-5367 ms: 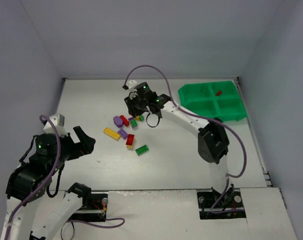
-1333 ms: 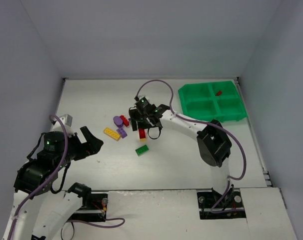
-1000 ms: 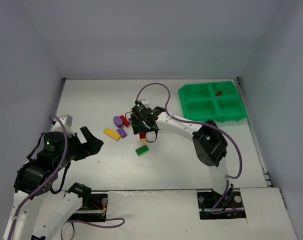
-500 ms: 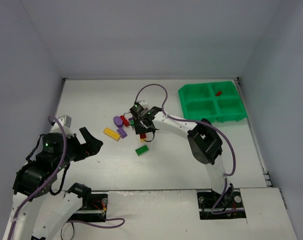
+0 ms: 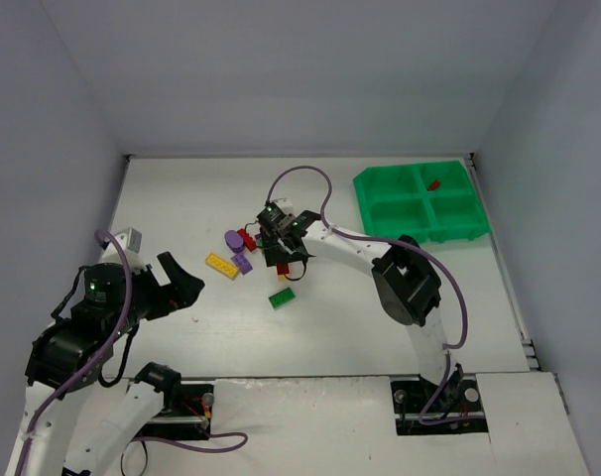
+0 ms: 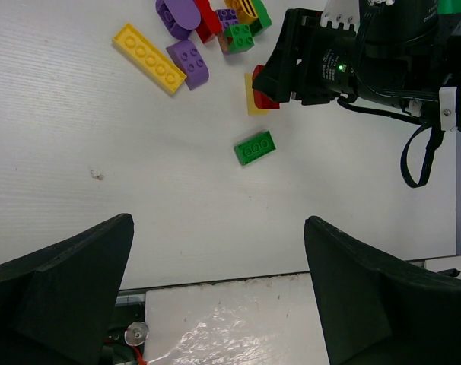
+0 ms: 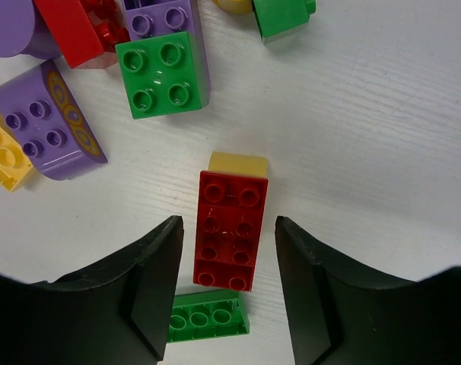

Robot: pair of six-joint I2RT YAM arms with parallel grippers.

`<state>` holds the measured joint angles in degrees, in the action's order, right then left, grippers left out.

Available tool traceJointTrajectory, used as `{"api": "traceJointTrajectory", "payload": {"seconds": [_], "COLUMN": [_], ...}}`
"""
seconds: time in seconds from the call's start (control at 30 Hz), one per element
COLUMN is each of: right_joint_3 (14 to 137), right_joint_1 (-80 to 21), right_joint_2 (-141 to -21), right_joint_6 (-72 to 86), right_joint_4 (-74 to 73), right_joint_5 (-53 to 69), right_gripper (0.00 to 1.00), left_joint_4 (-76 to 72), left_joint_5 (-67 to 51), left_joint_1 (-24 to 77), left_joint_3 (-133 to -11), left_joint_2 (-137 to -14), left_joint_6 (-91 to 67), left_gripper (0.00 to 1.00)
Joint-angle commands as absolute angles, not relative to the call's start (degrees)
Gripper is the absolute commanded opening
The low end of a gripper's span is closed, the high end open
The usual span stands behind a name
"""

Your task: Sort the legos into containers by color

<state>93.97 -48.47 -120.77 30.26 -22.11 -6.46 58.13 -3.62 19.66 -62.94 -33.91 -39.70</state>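
My right gripper (image 7: 227,262) is open and low over the table, one finger on each side of a red brick (image 7: 230,228) that lies on a yellow brick (image 7: 238,162). In the top view this gripper (image 5: 282,262) is at the pile's right edge. A green brick (image 7: 208,318) lies just below it, also seen from above (image 5: 281,298). More legos lie nearby: a green square one (image 7: 162,74), a purple one (image 7: 52,122) and a long yellow one (image 5: 221,265). The green tray (image 5: 420,198) stands at the back right with a red piece (image 5: 433,184) in a far compartment. My left gripper (image 5: 179,286) is open and empty.
The left wrist view shows the left gripper (image 6: 219,304) held high above the table's near edge, with the green brick (image 6: 255,147) and the long yellow brick (image 6: 148,58) far ahead. Grey walls close the table at the back and both sides.
My right gripper has come from behind the pile to straddle the red brick, which now lies further right than 5.4 s ago. The left arm has shifted slightly.
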Motion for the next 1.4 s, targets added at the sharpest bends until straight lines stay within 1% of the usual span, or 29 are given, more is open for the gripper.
{"api": "traceJointTrajectory", "payload": {"seconds": [0.0,0.2,0.27,0.33,0.4,0.43,0.5,0.53,0.6,0.7,0.73,0.77,0.8,0.9,0.93,0.97,1.0,1.07,1.13,1.2,1.23,1.3,1.33,1.37], "right_joint_3": [95.98,95.98,95.89,95.8,95.89,95.98,95.98,95.98,95.98,95.89,95.98,96.06,96.33,94.76,93.35,91.95,88.54,85.44,81.76,79.73,76.76,73.58,70.78,69.62], "right_joint_1": [-48.95,-49.04,-49.04,-49.04,-49.04,-49.04,-49.04,-48.96,-48.96,-49.04,-48.96,-48.96,-48.96,-48.17,-47.73,-47.03,-45.46,-43.95,-42.54,-41.49,-40.96,-38.86,-38.06,-37.19], "right_joint_2": [-120.5,-120.85,-121.11,-121.29,-121.55,-121.73,-121.82,-121.9,-121.99,-121.47,-121.2,-120.85,-119.63,-115.24,-113.48,-109.81,-108.04,-103.21,-99.6,-97.48,-95.47,-93.52,-91.86,-91.15], "right_joint_6": [30.23,30.15,30.23,30.15,29.97,29.88,29.79,29.71,29.62,29.62,29.53,29.53,29.27,27.69,26.47,26.54,26.19,26.02,24.36,24.08,24.87,26.53,29.07,30.31], "right_joint_4": [-22.32,-22.32,-22.41,-22.41,-22.41,-22.41,-22.5,-22.41,-22.41,-22.41,-22.41,-22.41,-22.33,-19.7,-15.25,-13.12,-8.22,-4.06,1.38,5.33,7.45,13.95,16.41,18.61], "right_joint_5": [-6.77,-6.59,-6.59,-6.42,-6.15,-5.98,-5.36,-5.27,-5.1,-5.45,-5.54,-5.71,-5.8,-3.44,1.27,3.41,8.74,12.64,17.55,19.94,24.13,28.19,32.82,34.96], "right_gripper": [0.49,0.48,0.45,0.39,0.38,0.35,0.34,0.3,0.29,0.18,0.09,0.03,0.0,0.0,0.0,0.0,0.0,0.0,0.0,0.0,0.0,0.0,0.0,0.0], "left_joint_4": [56.95,57.13,57.13,57.04,57.04,56.87,56.78,56.78,56.6,56.16,56.08,55.9,55.38,52.66,51.52,50.11,46.53,42.38,35.27,28.59,26.3,19.27,16.55,11.39], "left_joint_5": [-3.87,-3.87,-3.87,-3.87,-3.96,-3.96,-4.04,-4.04,-4.13,-4.48,-4.57,-4.57,-4.66,-6.15,-7.54,-8.43,-9.39,-12.64,-15.62,-17.22,-17.75,-20.38,-21.7,-24.75], "left_joint_1": [19.86,19.86,19.86,19.86,19.86,19.86,19.86,19.86,19.86,19.86,19.86,19.86,19.86,19.86,19.86,19.86,19.86,19.86,19.86,19.86,19.86,19.86,19.78,19.86], "left_joint_3": [-63.81,-63.72,-63.63,-63.55,-63.46,-63.46,-63.46,-63.37,-63.28,-63.19,-63.11,-63.02,-62.84,-61.97,-61.53,-60.39,-59.6,-57.93,-55.21,-52.66,-51.95,-50.1,-49.58,-49.14], "left_joint_2": [-34.19,-34.01,-34.01,-33.93,-34.1,-34.1,-34.28,-34.36,-34.54,-34.8,-34.89,-34.98,-35.15,-35.51,-35.59,-35.68,-35.6,-35.6,-35.68,-36.03,-36.21,-36.91,-37.26,-38.31], "left_joint_6": [-40.78,-41.04,-41.04,-41.04,-40.96,-41.04,-41.04,-41.04,-40.96,-41.05,-41.04,-41.13,-41.22,-41.48,-41.75,-42.01,-42.45,-42.97,-43.5,-43.77,-43.77,-43.42,-43.42,-43.77], "left_gripper": [0.87,0.87,0.87,0.87,0.87,0.87,0.87,0.87,0.87,0.87,0.88,0.87,0.87,0.87,0.87,0.87,0.87,0.87,0.87,0.87,0.87,0.87,0.86,0.86]}}
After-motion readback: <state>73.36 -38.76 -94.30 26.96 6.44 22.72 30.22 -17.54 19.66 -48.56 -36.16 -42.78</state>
